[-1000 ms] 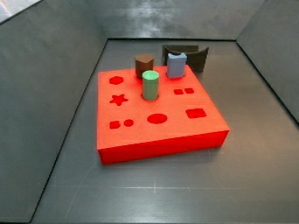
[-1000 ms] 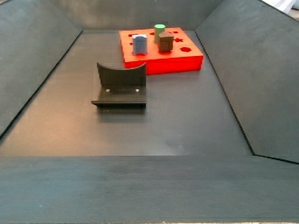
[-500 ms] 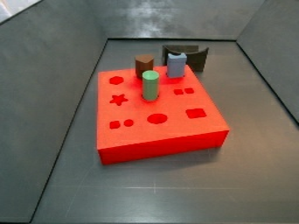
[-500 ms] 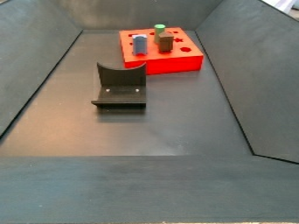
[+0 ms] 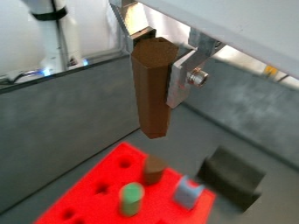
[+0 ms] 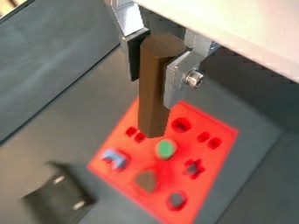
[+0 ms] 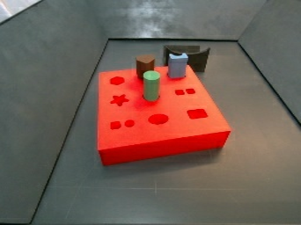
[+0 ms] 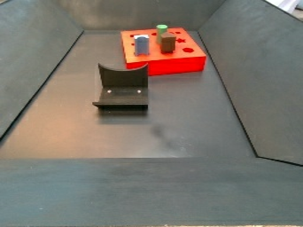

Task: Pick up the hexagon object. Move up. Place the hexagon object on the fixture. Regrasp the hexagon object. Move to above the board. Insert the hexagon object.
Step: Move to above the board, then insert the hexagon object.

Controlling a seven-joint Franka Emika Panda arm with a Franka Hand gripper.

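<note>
1. The board (image 7: 159,117), a bright red slab with darker cut-outs, sits on the grey desk (image 7: 153,189). From so high above it, the likeliest failure is a missed hole: a peg arriving slightly off-centre, or with its flats turned against the hexagonal cut-out, would jam on the rim rather than slide in.

2. The fixture (image 8: 120,86), a dark bracket, stands apart from the board and is empty in both side views.

3. The end effector (image 6: 158,66) hangs well above the board, outside both side views, its silver plates clenched on the hexagon object (image 5: 152,83). The hold sits near the peg's upper end, so a long length hangs free below; any tilt there would swing the tip wide.

4. The hexagon object is a long, slim, dark brown peg with flat faces, held roughly upright.

5. A green peg (image 7: 150,85), a blue-grey piece (image 7: 177,63) and a stubby brown peg (image 7: 144,65) already stand in the board; a descending tip could strike one.
</note>
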